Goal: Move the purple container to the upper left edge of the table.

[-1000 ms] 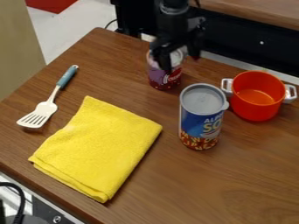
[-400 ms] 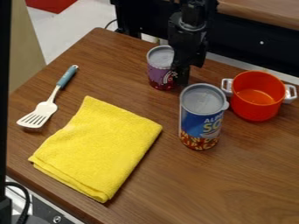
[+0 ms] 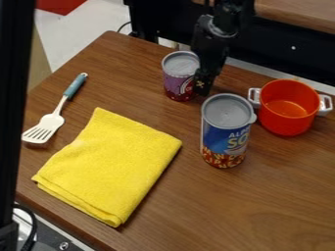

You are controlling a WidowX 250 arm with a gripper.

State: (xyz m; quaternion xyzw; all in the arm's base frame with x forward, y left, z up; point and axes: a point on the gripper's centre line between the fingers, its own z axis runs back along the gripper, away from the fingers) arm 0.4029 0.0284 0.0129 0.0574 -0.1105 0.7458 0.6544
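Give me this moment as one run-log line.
gripper: low, right of purple can in view | contact: unclear | purple can: upright on table | upper left edge: not reached

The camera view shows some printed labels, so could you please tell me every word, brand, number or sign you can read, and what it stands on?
"ALP", cut off: blue can, upper line
"SO", cut off: same can, larger letters below
Lower print on that can: too blurred to read
Purple container: print too blurred to read

- towel [image 3: 108, 166]: cloth, rough, matt
- table [image 3: 268, 201]: wood, smooth
- pot [image 3: 286, 121]: smooth, glossy
- purple can [image 3: 175, 84], tall can [image 3: 224, 136]: matt, plastic-looking lids
- spatula [image 3: 46, 126]: smooth, plastic-looking
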